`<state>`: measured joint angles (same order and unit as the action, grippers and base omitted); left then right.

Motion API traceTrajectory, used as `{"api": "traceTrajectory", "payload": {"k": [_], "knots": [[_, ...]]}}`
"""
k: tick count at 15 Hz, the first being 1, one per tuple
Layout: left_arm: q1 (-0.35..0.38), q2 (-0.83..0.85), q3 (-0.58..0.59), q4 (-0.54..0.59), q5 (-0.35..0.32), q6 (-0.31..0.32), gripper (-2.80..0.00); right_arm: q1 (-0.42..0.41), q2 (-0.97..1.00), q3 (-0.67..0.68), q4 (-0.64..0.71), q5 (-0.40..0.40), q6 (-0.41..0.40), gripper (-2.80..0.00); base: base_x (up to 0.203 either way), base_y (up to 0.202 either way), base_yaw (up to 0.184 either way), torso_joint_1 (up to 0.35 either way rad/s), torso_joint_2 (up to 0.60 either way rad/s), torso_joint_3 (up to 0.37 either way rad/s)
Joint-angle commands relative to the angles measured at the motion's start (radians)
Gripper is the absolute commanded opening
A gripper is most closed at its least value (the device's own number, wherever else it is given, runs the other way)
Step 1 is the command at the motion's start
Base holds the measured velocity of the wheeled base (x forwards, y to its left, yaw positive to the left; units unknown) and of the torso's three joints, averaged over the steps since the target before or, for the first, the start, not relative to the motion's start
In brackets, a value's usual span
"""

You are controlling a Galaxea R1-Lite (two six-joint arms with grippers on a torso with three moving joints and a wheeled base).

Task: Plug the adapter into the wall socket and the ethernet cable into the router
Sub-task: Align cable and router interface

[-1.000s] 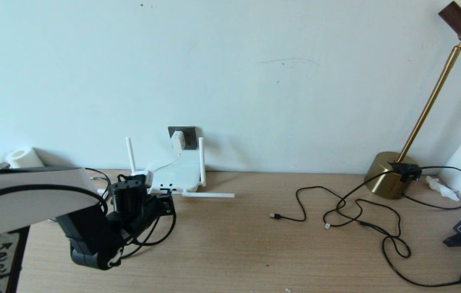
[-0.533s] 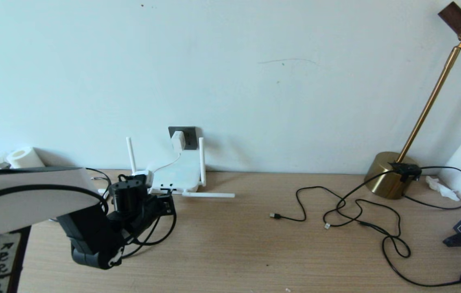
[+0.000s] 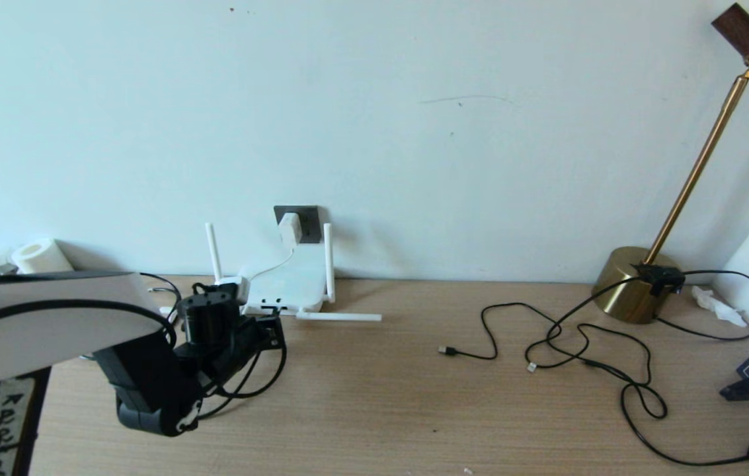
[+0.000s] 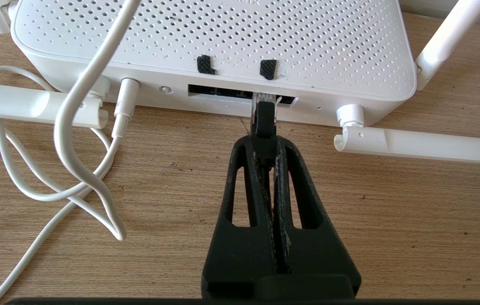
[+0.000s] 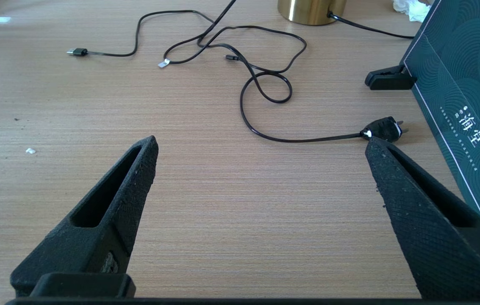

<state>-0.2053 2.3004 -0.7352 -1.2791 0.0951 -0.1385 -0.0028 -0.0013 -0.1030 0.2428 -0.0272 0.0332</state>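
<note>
Left gripper point(image 4: 265, 146), fingers clamped on the ethernet cable point(image 4: 264, 123), points its connector straight into the router point(image 4: 223, 46) port slot; right gripper point(image 5: 261, 178) gapes idle.

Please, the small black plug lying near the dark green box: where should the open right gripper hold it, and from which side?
Grip the black plug across its moulded body, coming from above. It lies flat on the table, prongs toward the dark green box and cord trailing the opposite way, so the two bare flanks suit the right gripper.
</note>
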Motion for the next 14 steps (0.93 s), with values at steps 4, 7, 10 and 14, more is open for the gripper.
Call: {"api": "traceTrajectory", "payload": {"k": [4, 7, 10, 14], "knots": [[0.001, 0.008, -0.006, -0.01, 0.002, -0.001, -2.8, 0.0, 0.001, 0.0, 0.001, 0.0, -0.001, 0.0, 0.0, 0.0, 0.0, 0.0, 0.0, 0.0], [0.001, 0.008, -0.01, -0.009, 0.002, -0.001, -2.8, 0.0, 0.001, 0.0, 0.001, 0.0, 0.001, 0.0, 0.0, 0.0, 0.0, 0.0, 0.0, 0.0], [0.001, 0.008, -0.012, -0.009, 0.002, -0.001, -2.8, 0.0, 0.001, 0.0, 0.001, 0.0, -0.001, 0.0, 0.0, 0.0, 0.0, 0.0, 0.0, 0.0], [0.001, 0.01, -0.02, -0.009, 0.002, -0.001, -2.8, 0.0, 0.001, 0.0, 0.001, 0.0, 0.001, 0.0, 0.0, 0.0, 0.0, 0.0, 0.0, 0.0]]}}
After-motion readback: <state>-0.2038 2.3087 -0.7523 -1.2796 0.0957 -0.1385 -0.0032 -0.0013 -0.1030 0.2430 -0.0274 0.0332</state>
